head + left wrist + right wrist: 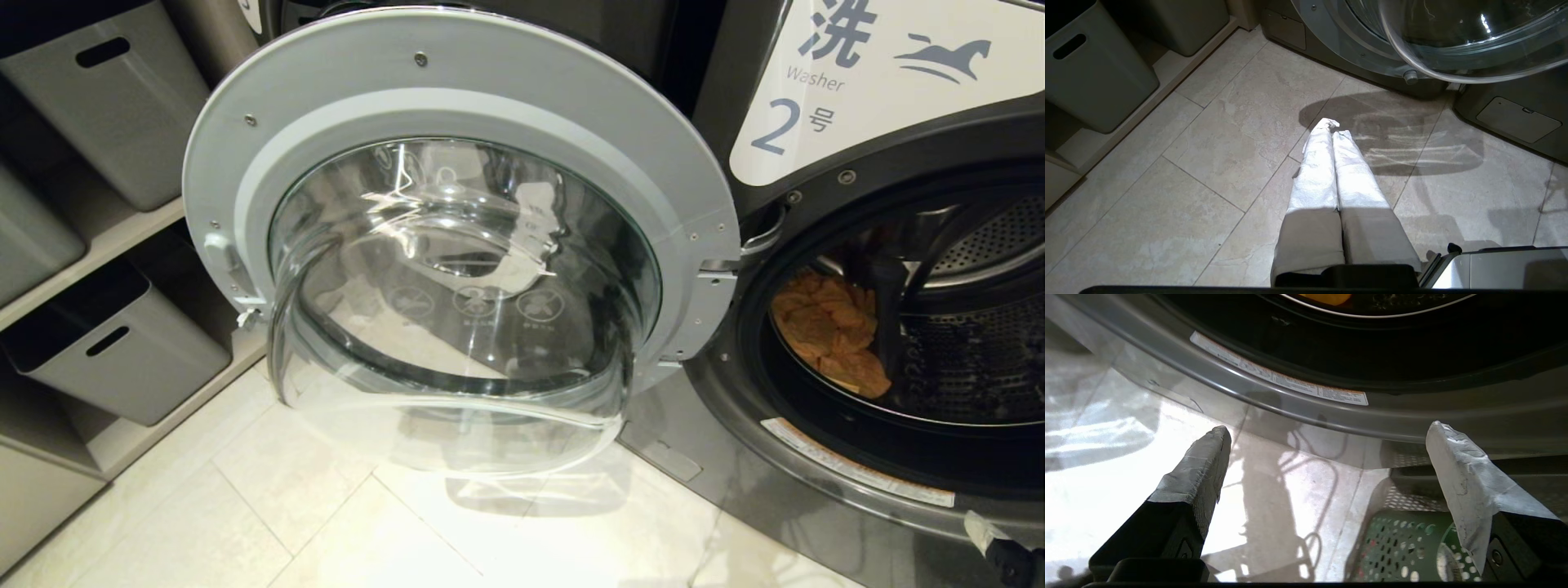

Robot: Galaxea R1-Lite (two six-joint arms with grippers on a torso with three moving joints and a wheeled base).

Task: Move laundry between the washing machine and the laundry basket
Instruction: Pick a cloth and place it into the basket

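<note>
I see the washing machine [865, 269], its white label reading "Washer" and "2", door [457, 245] swung wide. One yellow-orange garment [829, 331] lies in the drum. Only my right wrist view shows the green laundry basket [1400, 543] below; right gripper [1327, 433] spread wide, empty. Left gripper [1332, 127] pressed closed, empty, above floor tiles. Three grey bins [122, 98] sit left.

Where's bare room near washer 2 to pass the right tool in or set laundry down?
Bare floor tiles lie between the grey storage bins and the open door. The drum mouth is open right of the yellow-orange garment. Crowded: the green basket below the right tool.
</note>
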